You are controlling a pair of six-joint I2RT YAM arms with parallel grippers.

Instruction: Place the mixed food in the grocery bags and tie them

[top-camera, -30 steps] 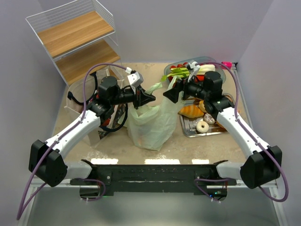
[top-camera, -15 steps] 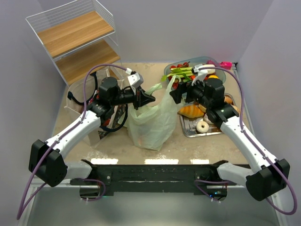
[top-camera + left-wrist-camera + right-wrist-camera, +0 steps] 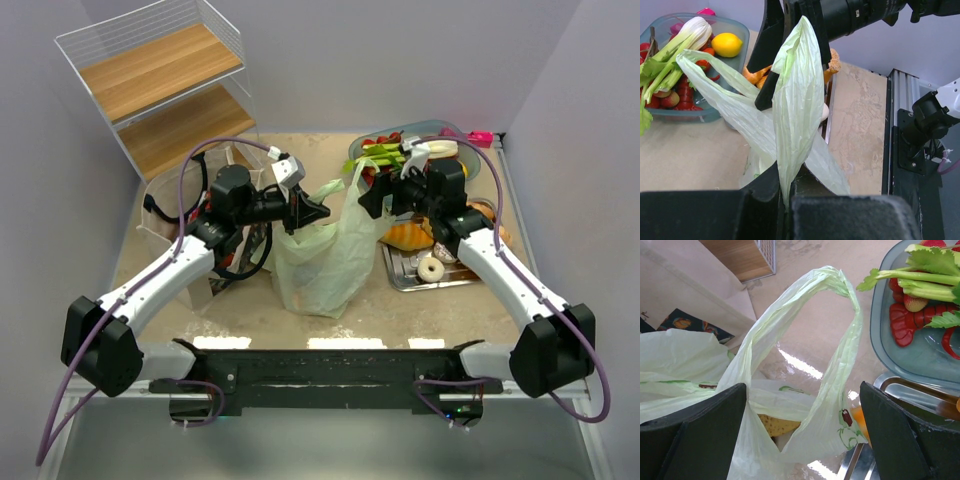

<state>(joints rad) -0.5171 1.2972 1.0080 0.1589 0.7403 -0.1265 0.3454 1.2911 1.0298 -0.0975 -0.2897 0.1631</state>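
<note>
The pale-green grocery bag [image 3: 322, 258] stands mid-table between both arms. My left gripper [image 3: 785, 197] is shut on its left handle [image 3: 797, 100], pulled up taut; in the top view this gripper [image 3: 314, 211] sits at the bag's left top. My right gripper [image 3: 802, 432] is open, its fingers [image 3: 695, 437] straddling the base of the right handle loop [image 3: 840, 315] without pinching it. A yellow-brown bread piece [image 3: 775, 424] shows inside the bag. The beige tote [image 3: 690, 280] lies at the left. Leek [image 3: 680, 45], lemon [image 3: 726, 44] and strawberries [image 3: 912, 302] sit in a bowl.
The blue-grey bowl [image 3: 447, 129] of produce is at the back right. In front of it a metal tray [image 3: 400, 281] holds a doughnut [image 3: 431, 268] and croissants [image 3: 405, 236]. A wire shelf with wooden boards [image 3: 160, 80] stands at the back left.
My right arm has lowered and tilted its wrist, and the bag's right handle loop now stands up in front of its open jaws. The left gripper has kept its hold.
</note>
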